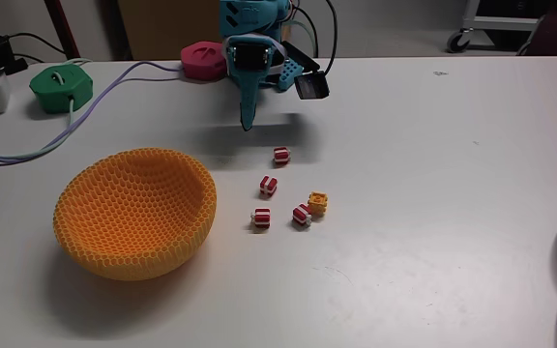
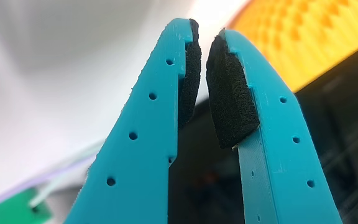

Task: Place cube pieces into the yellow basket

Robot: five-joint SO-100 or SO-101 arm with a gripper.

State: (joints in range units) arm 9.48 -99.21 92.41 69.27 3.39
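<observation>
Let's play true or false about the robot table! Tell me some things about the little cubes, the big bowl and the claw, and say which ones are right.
1. All five little cubes lie on the table, outside the yellow bowl. True.
2. The claw is holding a cube. False: the wrist view shows nothing between its black pads, which sit almost together.
3. Every cube is red and white. False: four are striped, and one is yellow-orange.
4. In the fixed view the bowl sits left of the cubes. True.
5. The green puck is inside the bowl. False: it sits on the table behind the bowl, with a cable running to it.
</observation>
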